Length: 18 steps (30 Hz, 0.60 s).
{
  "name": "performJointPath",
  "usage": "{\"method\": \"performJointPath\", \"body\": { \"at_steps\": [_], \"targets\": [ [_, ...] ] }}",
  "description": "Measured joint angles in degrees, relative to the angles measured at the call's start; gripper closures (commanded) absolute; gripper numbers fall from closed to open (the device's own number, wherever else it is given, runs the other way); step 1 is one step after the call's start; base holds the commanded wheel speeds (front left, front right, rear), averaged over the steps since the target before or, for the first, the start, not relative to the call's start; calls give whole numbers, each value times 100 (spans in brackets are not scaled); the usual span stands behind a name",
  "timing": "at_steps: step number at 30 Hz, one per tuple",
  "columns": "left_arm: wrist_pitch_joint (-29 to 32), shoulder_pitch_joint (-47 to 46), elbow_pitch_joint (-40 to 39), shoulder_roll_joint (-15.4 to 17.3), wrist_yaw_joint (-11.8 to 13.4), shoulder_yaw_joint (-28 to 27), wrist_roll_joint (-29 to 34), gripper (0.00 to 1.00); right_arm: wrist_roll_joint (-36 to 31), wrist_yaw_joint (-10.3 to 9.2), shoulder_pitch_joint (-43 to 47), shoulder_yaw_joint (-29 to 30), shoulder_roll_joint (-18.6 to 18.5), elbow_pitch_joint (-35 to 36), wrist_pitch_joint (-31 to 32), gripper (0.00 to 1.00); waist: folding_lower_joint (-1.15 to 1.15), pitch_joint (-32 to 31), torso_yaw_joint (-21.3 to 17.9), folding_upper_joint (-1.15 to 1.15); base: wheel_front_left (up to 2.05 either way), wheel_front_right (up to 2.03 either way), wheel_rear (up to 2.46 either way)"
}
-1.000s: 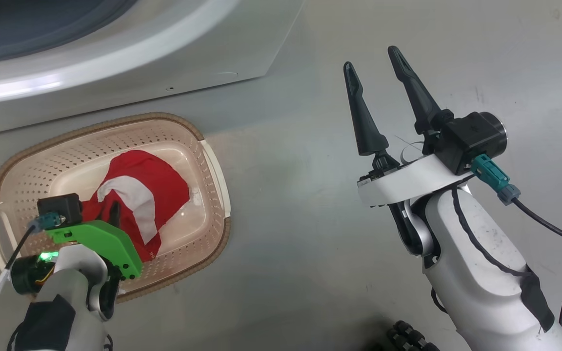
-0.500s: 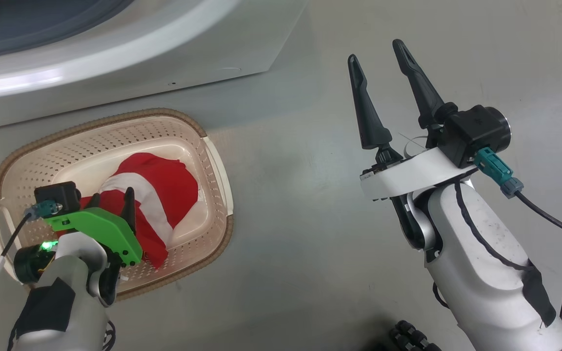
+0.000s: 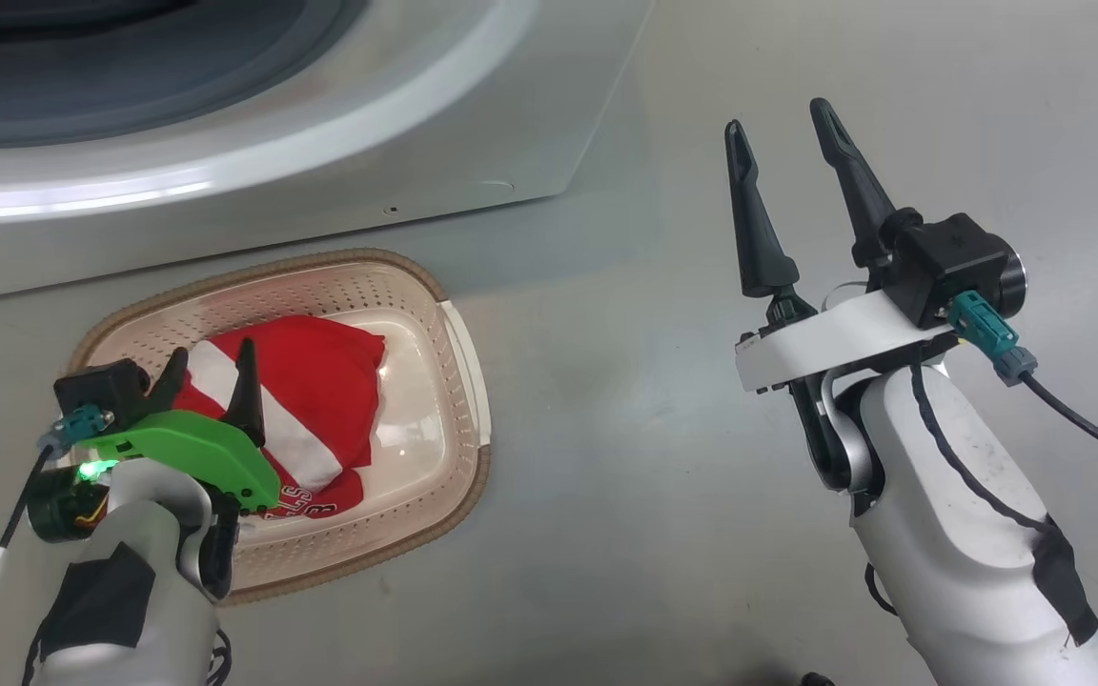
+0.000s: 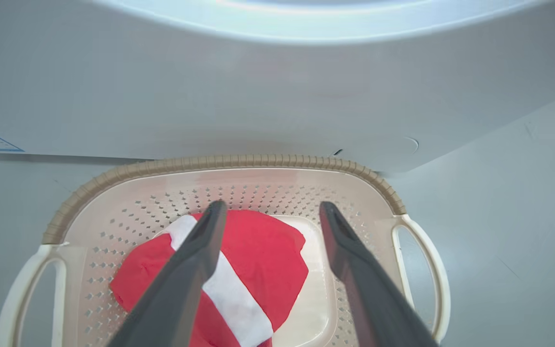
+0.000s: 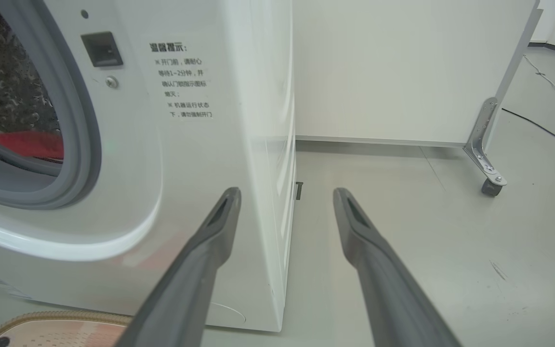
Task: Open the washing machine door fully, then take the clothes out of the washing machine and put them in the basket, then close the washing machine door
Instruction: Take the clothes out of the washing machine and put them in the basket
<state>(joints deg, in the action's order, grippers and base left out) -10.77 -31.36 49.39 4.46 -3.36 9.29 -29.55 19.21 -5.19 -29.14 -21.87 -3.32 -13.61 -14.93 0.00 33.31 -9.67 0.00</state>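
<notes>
Now: washer (image 3: 339, 162) at top, red cloth (image 5: 22, 143) in its drum. Basket (image 3: 469, 381) on the floor just before it, red-and-white clothes (image 3: 320, 381) lying inside. Left gripper (image 3: 212, 351) above the clothes, fingers apart, holding nothing. Right gripper (image 3: 778, 116) well aside, likewise spread and empty.

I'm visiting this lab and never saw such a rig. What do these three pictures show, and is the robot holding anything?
It is a two-armed robot; each arm ends in a long two-fingered gripper. The head view looks down from its head: the left gripper hangs open over the basket, where a red garment lies ungripped. The right gripper is open, empty, above the floor. The other pictures come from wrist cameras: the left looks into the basket, the right faces the washing machine, more red cloth in its drum.
</notes>
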Motion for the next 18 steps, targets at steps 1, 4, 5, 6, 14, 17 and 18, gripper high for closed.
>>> {"method": "performJointPath", "body": {
  "at_steps": [1, 4, 5, 6, 14, 17, 18],
  "targets": [
    [-86, 0, -19, -8, -4, -2, 0, 0, -33, 0, 43, 33, 0, -30, 0, 0, 0, -51, 31, 0, 0, 0, 0],
    [-245, 16, -107, -37, -53, -1, 0, 0, -123, 1, 158, 111, -1, -116, 0, 0, 0, -211, 125, 0, 0, 0, 0],
    [-249, 27, -157, -46, -59, -1, -1, 0, -130, 2, 185, 124, -1, -148, 0, 0, 0, -267, 156, 0, 0, 0, 0],
    [-281, 36, -201, -56, -92, 1, -1, 0, -132, 2, 211, 142, 0, -170, 0, 0, 0, -327, 187, 0, 0, 0, 0],
    [-360, 178, -809, -112, -156, 107, 193, 0, -177, 38, 467, 314, -18, -309, 0, 0, -1, -821, 437, 0, 0, 0, 0],
    [-367, 251, -1090, -82, -156, 126, 360, 0, -203, 62, 561, 324, -16, -370, 0, 0, -1, -1013, 521, 0, 0, 0, 0],
    [-367, 269, -1178, -52, -156, 122, 402, 0, -214, 70, 593, 332, -16, -379, 0, 0, -1, -1077, 545, 0, 0, 0, 0]
  ]
}}
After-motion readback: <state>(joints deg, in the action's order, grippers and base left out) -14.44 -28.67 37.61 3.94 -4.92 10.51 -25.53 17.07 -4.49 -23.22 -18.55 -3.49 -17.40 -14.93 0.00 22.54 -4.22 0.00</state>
